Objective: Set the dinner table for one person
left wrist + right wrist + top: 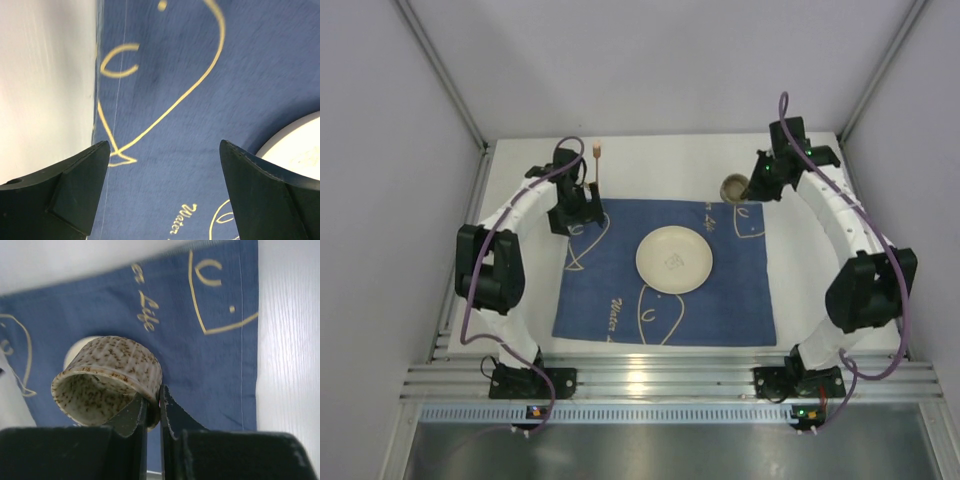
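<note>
A cream plate lies in the middle of the blue placemat on the white dinner table. My right gripper is shut on the wall of a brown-speckled cup and holds it by the mat's far right edge. In the right wrist view one finger is inside the cup and one outside, my gripper above the mat. My left gripper is open and empty over the mat's far left corner; the plate's rim shows at its right.
A thin wooden utensil with a pale head shows just behind my left gripper, beyond the mat's far edge. Pale grey walls and aluminium rails close in the table on three sides. Bare white tabletop lies left of the mat.
</note>
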Robot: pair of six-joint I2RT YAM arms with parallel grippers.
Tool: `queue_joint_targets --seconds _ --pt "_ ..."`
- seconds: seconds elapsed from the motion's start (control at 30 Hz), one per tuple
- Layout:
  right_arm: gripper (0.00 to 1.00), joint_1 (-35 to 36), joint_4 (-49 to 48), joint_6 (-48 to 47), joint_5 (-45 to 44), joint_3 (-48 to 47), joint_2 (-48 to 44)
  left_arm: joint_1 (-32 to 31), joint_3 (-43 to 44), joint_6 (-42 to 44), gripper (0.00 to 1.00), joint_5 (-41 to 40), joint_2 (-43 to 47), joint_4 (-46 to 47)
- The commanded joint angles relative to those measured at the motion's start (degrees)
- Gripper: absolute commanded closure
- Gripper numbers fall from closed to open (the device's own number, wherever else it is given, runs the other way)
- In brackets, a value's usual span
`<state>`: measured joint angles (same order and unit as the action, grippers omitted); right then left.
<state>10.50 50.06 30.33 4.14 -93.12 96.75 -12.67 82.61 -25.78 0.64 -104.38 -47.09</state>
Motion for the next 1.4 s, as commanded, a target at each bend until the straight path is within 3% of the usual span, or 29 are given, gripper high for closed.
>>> queue_joint_targets --seconds 0.0,0.1,0.47,0.8,0.87,0.93,1.07,1.13,1.37 --pt "1.0 1.28 1.53 -2.99 -0.54 12.41 -5.4 0.36 6.32 -1.02 0.02 1.29 -1.96 0.59" --pt "1.0 0.84 -1.27 -2.9 -1.85 17.71 -7.1 0.45 8.53 -1.73 0.02 2.95 -2.85 1.47" --pt "1.0 -0.22 -0.41 -5.89 -7.48 1.46 11.59 0.36 8.62 -2.17 0.02 3.4 -1.97 1.91" --pt "0.98 0.13 -1.28 -3.87 -5.99 5.76 17.07 2.91 16.7 -3.22 0.03 3.75 -6.53 2.44" --pt "0.91 0.05 -1.55 -4.22 -5.38 5.67 17.59 3.7 18.8 -3.22 0.03 3.23 -7.76 3.75" --pt "0.56 0.05 -1.64 -4.31 -5.11 5.84 17.42 4.14 20.91 -3.22 0.03 3.22 -10.31 4.11" --pt "0.09 -0.13 -1.55 -3.96 -5.46 7.69 12.7 4.58 31.88 -1.39 0.04 2.0 -18.38 1.83" --pt "0.04 -0.22 -1.11 -3.87 -5.37 9.09 10.23 4.58 36.28 -0.07 0.04 0.15 -21.03 1.48" --pt "0.03 -0.22 0.21 -2.91 -4.41 17.44 -4.0 4.58 45.52 4.42 0.13 -2.05 -32.53 6.31"
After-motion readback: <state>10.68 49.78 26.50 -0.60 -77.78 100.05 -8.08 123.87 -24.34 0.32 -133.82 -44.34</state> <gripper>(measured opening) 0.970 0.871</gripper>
